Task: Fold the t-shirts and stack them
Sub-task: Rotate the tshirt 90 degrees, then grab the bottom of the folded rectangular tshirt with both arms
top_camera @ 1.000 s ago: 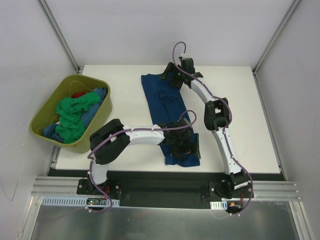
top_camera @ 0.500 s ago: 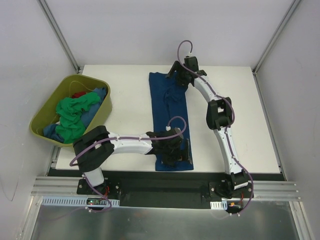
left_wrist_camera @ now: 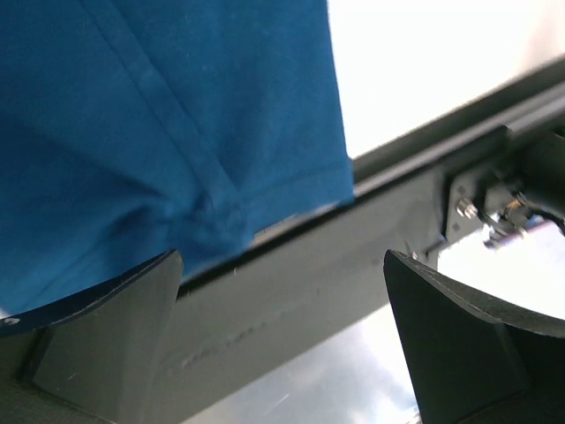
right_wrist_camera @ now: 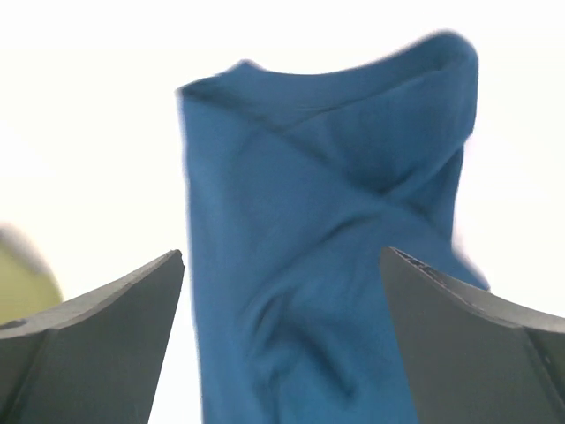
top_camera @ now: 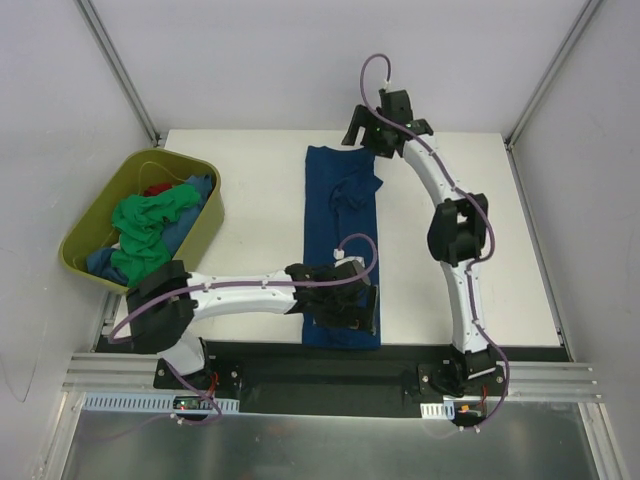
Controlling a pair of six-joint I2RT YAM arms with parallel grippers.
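At the near edge of the bench [top_camera: 260, 220] the left fingers [left_wrist_camera: 106, 327] are spread wide and hold nothing. They sit low over the near hem of the blue t-shirt [top_camera: 340, 240], which ends right at the dark rail along the bench front. That position looks chosen so this arm can deal with the hem, probably to take it up for a crosswise fold. The shirt lies as a long, narrow strip running straight away from the arm bases, with its sides apparently already turned in. It is mostly flat through the middle, puckered near a seam at the near corner, and bunched into soft diagonal creases toward the far end. Over that far end the right fingers [right_wrist_camera: 97, 309] are also wide apart and empty, looking down the strip. To the left, well apart, the olive tub [top_camera: 75, 255] holds the other t-shirts [top_camera: 145, 225] in a crumpled heap, waiting their turn.
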